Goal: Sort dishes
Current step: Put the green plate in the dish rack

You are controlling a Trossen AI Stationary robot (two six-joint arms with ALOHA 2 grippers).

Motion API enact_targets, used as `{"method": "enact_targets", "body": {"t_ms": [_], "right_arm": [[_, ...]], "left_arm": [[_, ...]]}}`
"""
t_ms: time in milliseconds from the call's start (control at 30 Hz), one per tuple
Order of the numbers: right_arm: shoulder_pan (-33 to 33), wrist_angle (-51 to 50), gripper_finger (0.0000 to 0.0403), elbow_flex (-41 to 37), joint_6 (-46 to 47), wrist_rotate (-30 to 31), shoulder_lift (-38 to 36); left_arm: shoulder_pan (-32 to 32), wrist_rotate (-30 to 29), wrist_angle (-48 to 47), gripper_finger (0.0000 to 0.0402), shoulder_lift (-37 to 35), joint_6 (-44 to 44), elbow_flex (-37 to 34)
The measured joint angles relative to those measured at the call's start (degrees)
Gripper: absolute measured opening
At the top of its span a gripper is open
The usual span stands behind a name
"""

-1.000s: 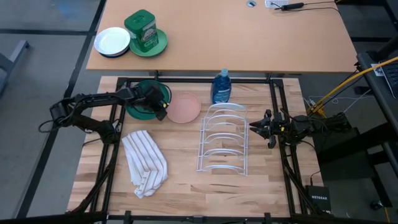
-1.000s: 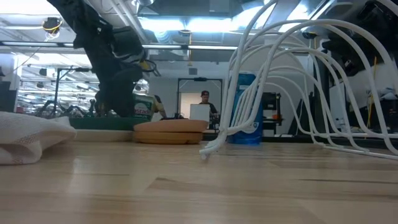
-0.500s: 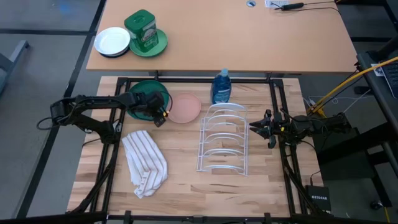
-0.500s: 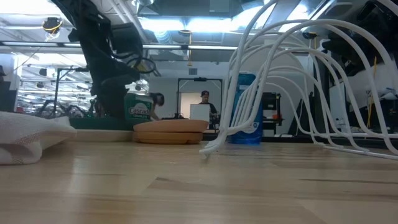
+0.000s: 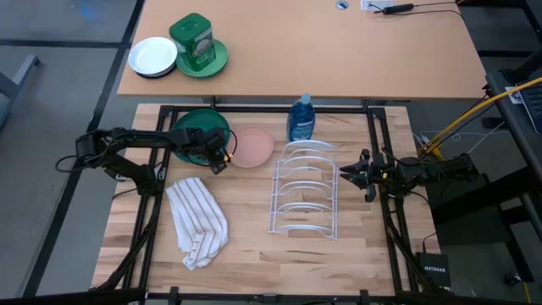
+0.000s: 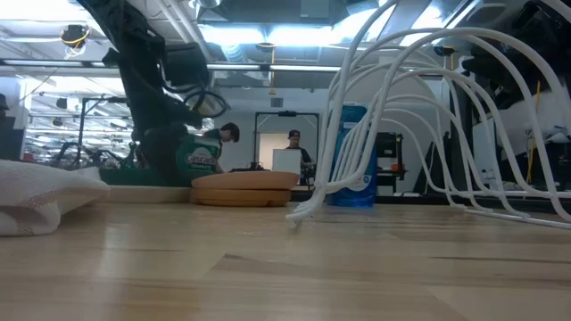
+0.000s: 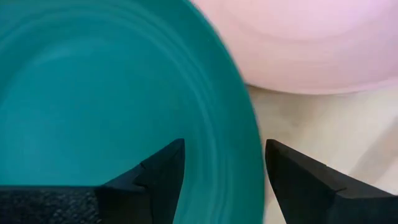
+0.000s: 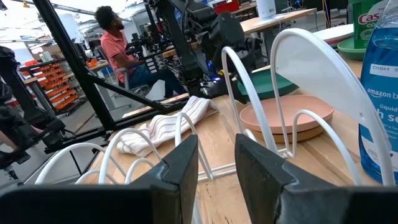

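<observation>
the left hand hovered open over the near edge of the green plate, its fingers straddling the rim. the pink plate lay flat on another plate just beside it. the white wire rack stood between them and the right hand, open, waiting beside the rack.

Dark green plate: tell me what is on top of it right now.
Nothing rests in the dark green plate. The left gripper sits over its rim beside the pink plate, fingers open astride the edge. The part beneath the arm is hidden.
</observation>
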Motion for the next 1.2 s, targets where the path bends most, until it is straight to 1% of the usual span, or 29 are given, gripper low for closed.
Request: {"method": "enact_targets", "body": {"t_ms": [100, 200, 300, 500, 533, 567, 667, 800, 1000, 1100, 1200], "right_arm": [[0.0, 0.0, 0.0111, 0.0, 0.0, 0.0, 0.0], [0.0, 0.0, 0.0111, 0.0, 0.0, 0.0, 0.0], [0.0, 0.0, 0.0111, 0.0, 0.0, 0.0, 0.0], [0.0, 0.0, 0.0111, 0.0, 0.0, 0.0, 0.0], [0.0, 0.0, 0.0111, 0.0, 0.0, 0.0, 0.0], [0.0, 0.0, 0.0111, 0.0, 0.0, 0.0, 0.0], [0.0, 0.0, 0.0111, 0.0, 0.0, 0.0, 0.0], [0.0, 1.0, 0.0111, 0.0, 0.0, 0.0, 0.0], [0.0, 5.8, 0.0111, 0.0, 0.0, 0.0, 0.0], [0.0, 7.8, 0.0111, 0.0, 2.0, 0.5, 0.0], [0.0, 9.8, 0.0111, 0.0, 5.6, 2.6, 0.0]], "left_arm": [[0.0, -1.6, 1.8, 0.0207, 1.3, -0.4, 0.0], [0.0, -1.8, 2.9, 0.0181, 1.8, -0.2, 0.0], [0.0, -1.7, 2.9, 0.0137, 1.8, -0.2, 0.0], [-0.7, -2.3, 2.2, 0.0028, 1.7, -1.6, 0.0], [-0.9, -2.7, 2.2, 0.0016, 1.7, -2.0, 0.0], [-1.1, -2.8, 2.3, 0.0011, 1.7, -2.6, 0.0], [-2.1, -2.9, 2.5, 0.0015, 1.5, -5.0, 0.0], [-3.8, -5.1, 1.9, 0.0005, 0.3, -6.9, 0.8], [-5.7, -8.7, 2.0, 0.0002, -4.0, -8.0, 3.8], [-6.5, -9.0, 2.1, 0.0001, -6.7, -8.2, 5.4], [-7.4, -10.2, 2.4, 0.0001, -9.5, -8.6, 6.6]]}}
